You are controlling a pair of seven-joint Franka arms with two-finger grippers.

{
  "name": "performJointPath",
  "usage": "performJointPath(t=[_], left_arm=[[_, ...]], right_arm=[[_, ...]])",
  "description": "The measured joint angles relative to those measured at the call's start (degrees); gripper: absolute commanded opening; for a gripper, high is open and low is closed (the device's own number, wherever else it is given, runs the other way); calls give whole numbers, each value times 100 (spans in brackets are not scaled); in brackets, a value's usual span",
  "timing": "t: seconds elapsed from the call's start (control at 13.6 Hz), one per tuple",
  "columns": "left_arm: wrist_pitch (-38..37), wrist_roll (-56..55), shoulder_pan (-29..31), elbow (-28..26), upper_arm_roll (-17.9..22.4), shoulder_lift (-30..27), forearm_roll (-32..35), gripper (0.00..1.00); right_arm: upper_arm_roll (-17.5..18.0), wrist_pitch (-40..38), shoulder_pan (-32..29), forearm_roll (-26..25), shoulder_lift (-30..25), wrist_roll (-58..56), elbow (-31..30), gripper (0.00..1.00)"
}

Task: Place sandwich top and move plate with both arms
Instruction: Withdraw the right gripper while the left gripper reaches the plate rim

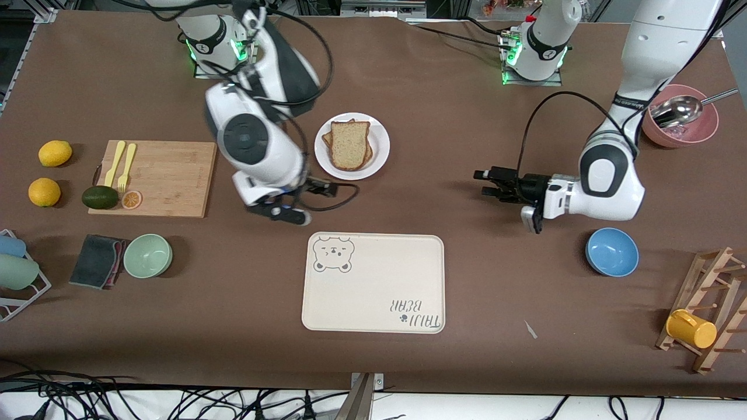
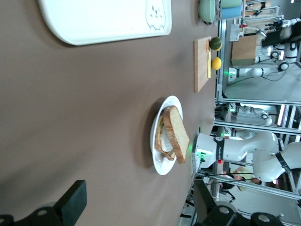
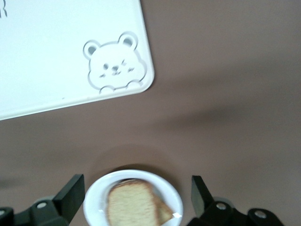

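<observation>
The sandwich top [image 1: 349,144], a light tan bread slice, lies on a stack of bread on the white plate [image 1: 379,137]. My right gripper [image 1: 309,201] is open and empty over the bare table between the plate and the tray's bear corner. In the right wrist view, the bread slice [image 3: 131,205] and the plate [image 3: 96,197] show between its fingers. My left gripper [image 1: 487,182] is open and empty over bare table, level and pointing toward the plate. The left wrist view shows the slice [image 2: 178,134] and plate [image 2: 162,167] well apart from that gripper [image 2: 138,207].
A cream bear tray [image 1: 373,291] lies nearer the camera than the plate. A cutting board [image 1: 169,181] with cutlery, an avocado, lemons, a green bowl [image 1: 147,255] and a cloth are toward the right arm's end. A blue bowl [image 1: 611,252], a pink bowl [image 1: 700,128] and a mug rack [image 1: 712,309] are toward the left arm's end.
</observation>
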Motion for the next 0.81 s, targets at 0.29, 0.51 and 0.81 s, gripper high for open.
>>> performJointPath(t=[0.29, 0.51, 0.81], left_arm=[[248, 12, -571, 12, -34, 227, -457, 100], [638, 22, -1045, 13, -48, 421, -683, 100], [1303, 17, -1792, 12, -54, 455, -1208, 100]], right_arm=[[-814, -303, -10, -406, -303, -1466, -1, 100], [-1219, -456, -24, -501, -474, -2058, 5, 100], [-948, -517, -842, -504, -958, -2744, 4, 100]])
